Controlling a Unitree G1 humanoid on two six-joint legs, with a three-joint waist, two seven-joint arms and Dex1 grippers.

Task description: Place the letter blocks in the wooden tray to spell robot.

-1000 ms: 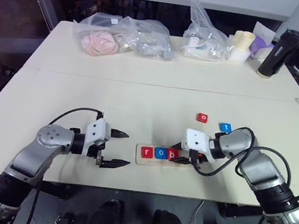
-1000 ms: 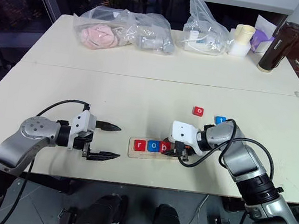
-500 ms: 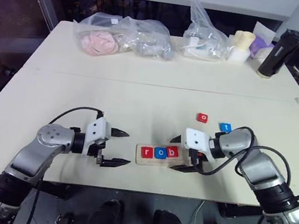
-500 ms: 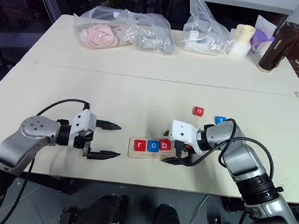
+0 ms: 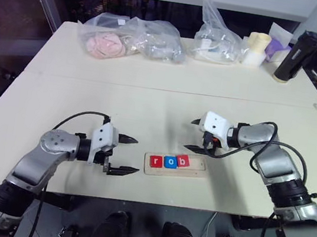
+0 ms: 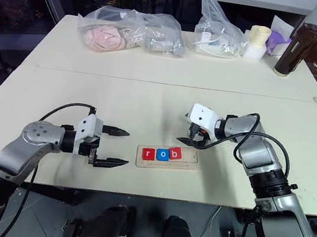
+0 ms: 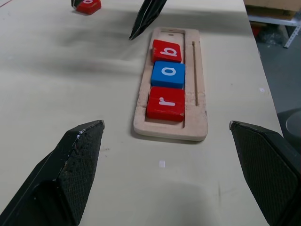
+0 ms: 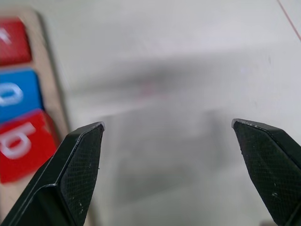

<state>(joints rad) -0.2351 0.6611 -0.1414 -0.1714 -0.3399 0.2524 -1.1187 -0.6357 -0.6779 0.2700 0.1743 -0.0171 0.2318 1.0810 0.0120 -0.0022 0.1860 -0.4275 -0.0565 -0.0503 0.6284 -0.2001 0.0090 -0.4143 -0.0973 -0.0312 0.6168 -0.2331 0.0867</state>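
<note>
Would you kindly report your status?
Both grippers open, left, right. Tray holds r, o, b; two slots free. Nothing in the way.

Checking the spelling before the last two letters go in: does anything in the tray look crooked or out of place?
Slightly. In the wooden tray, the r block and o block sit square, but the b block is turned a little askew. Both grippers are open and clear of it.

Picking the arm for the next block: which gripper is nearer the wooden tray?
Right. The right gripper hovers open just beyond the wooden tray at its unfilled end; the left gripper, also open, sits off the r end, apart from it.
</note>
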